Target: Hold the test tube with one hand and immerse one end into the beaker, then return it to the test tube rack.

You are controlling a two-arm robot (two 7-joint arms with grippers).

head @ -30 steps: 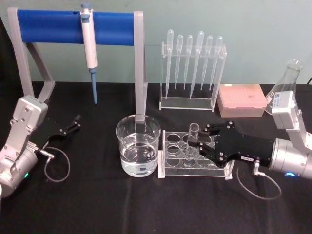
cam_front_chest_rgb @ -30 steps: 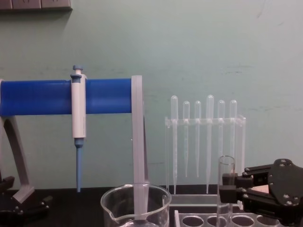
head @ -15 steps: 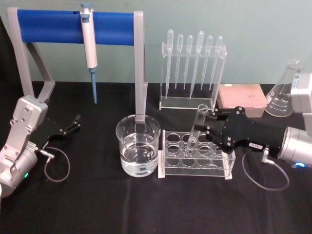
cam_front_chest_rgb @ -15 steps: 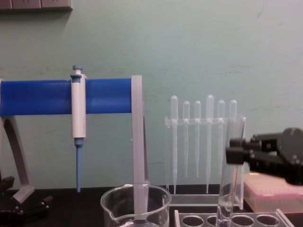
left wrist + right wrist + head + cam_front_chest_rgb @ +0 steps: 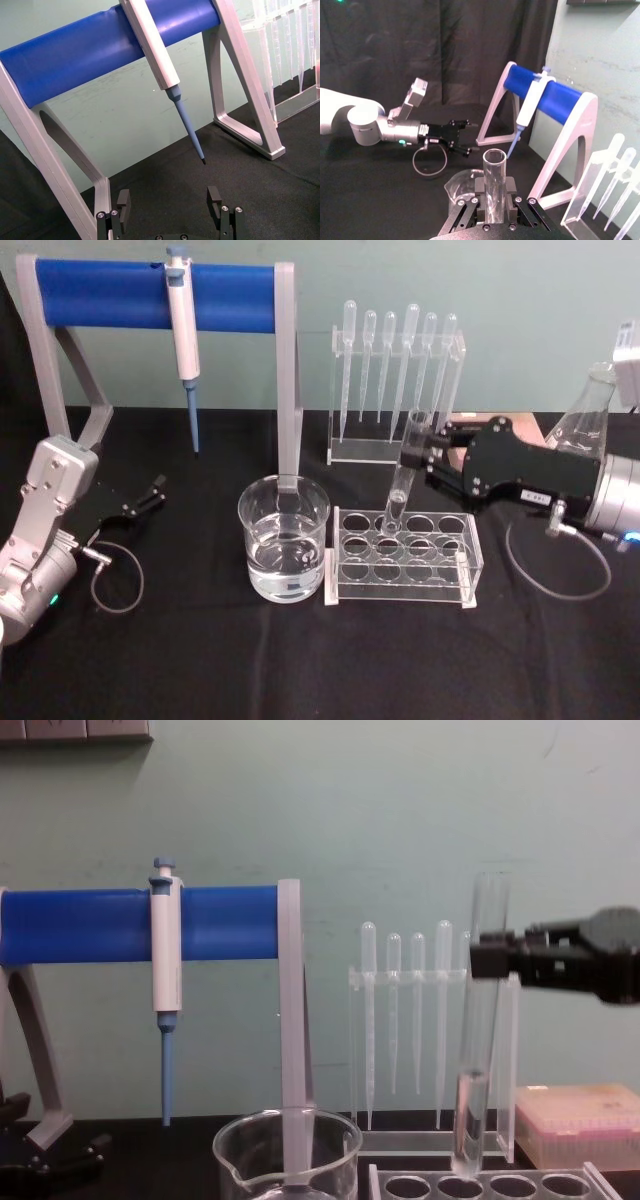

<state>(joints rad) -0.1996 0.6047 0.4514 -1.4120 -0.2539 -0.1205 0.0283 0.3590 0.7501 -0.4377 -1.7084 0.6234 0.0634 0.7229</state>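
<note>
Head view: grips the test tube (image 5: 401, 495) near its rim with the right gripper (image 5: 420, 454), closed on the glass. Holds it tilted over the back row of the test tube rack (image 5: 400, 580), rounded end at or just above a hole. Leaves the beaker (image 5: 284, 540) unvisited; it is partly filled and stands just beside the rack's left end, near the middle of the table (image 5: 200, 660). Parks the left gripper (image 5: 148, 497) near the table's left edge.

Left wrist view: shows the left gripper (image 5: 169, 200) with jaws spread wide, holding nothing.

Right wrist view: clamps the tube's upper part between both jaws, open rim standing above them.

Chest view: hangs the tube over a rack hole, lower end about level with the rack top; cannot tell whether quite clear.

Judged by progress: pickup done, lift nearly done; dipping into the beaker and returning to the rack both left to do.

Carries tube and gripper higher than half a second ago, with less glass inside the rack. A second ago, kept the tube seated deep in its hole, gripper low beside it.
</note>
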